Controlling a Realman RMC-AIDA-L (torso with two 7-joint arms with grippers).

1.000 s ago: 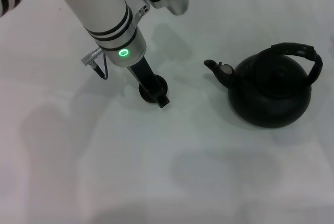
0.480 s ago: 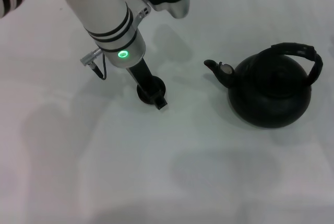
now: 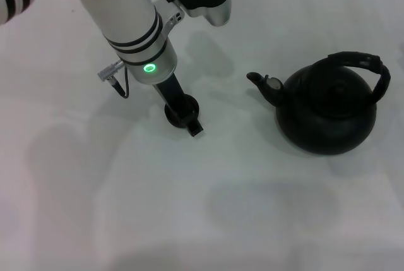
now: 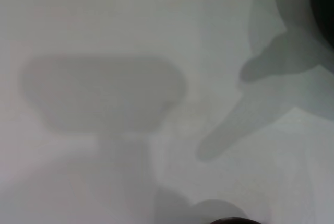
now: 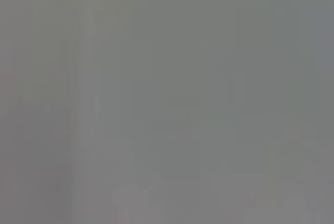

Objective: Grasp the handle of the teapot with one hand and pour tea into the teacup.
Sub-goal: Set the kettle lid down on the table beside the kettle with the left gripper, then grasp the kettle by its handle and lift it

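Item: left end effector, reaching down over the teacup at mid-counter; finger spread impossible to tell.

Item: teapot, standing well apart to the right, handle ungrasped.

Step, judged: teacup being handled; pouring not begun. Next calls for gripping the handle.

Views: head view showing both; left wrist view showing mostly shadowed counter; right wrist view showing nothing, right end effector unseen.

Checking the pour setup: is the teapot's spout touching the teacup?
Apart. The head view shows bare table between the teapot spout and the teacup under the left gripper.
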